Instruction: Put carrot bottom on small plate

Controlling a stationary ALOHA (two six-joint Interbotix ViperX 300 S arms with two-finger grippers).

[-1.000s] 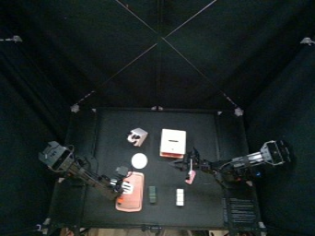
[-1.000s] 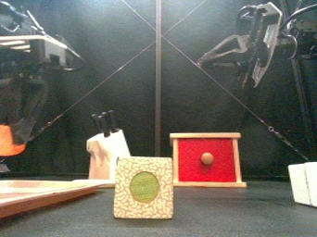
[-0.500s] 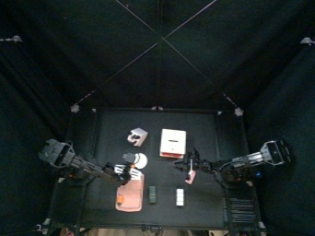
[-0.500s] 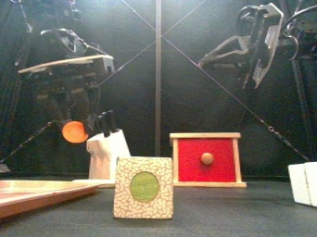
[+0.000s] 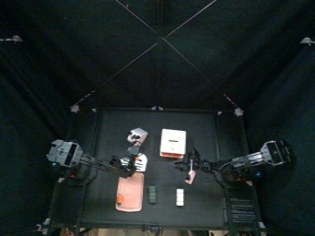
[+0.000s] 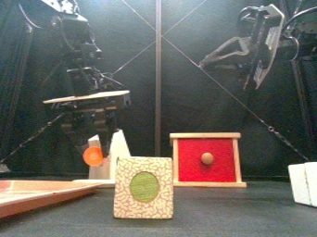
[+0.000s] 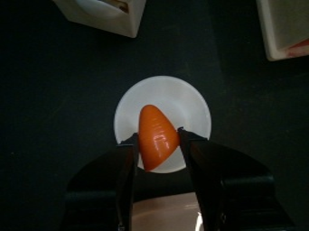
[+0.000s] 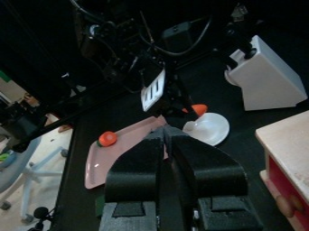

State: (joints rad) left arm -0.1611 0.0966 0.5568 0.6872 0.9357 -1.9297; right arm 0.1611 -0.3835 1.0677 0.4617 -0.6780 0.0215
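The left gripper [image 7: 158, 153] is clamped on the carrot bottom [image 7: 157, 137], an orange tapered piece pinched across its thick end so that the pointed tip sticks out beyond the jaws. In the left wrist view the piece hangs directly over the small plate [image 7: 167, 97], the white disc showing all round it; whether the tip already touches the plate cannot be told from there. The front view shows the carrot bottom [image 6: 95, 155] low above the table, behind the patterned card [image 6: 144, 188] and beside the white knife block [image 6: 118, 148], so it looks close to release height. Judged by its look, the piece is a light, rigid toy part with a smooth, rounded surface: it should not crush, but its taper could let it slip or roll once freed, so the present hold across the widest part seems the safe one, and it wants setting down near the plate's middle. The salmon-pink board [image 8: 121, 149] lies just beside the plate, with another orange piece [image 8: 107, 138] on it. The right gripper [image 8: 171, 162] rests apart over the table's right side, its jaws closed together on nothing.
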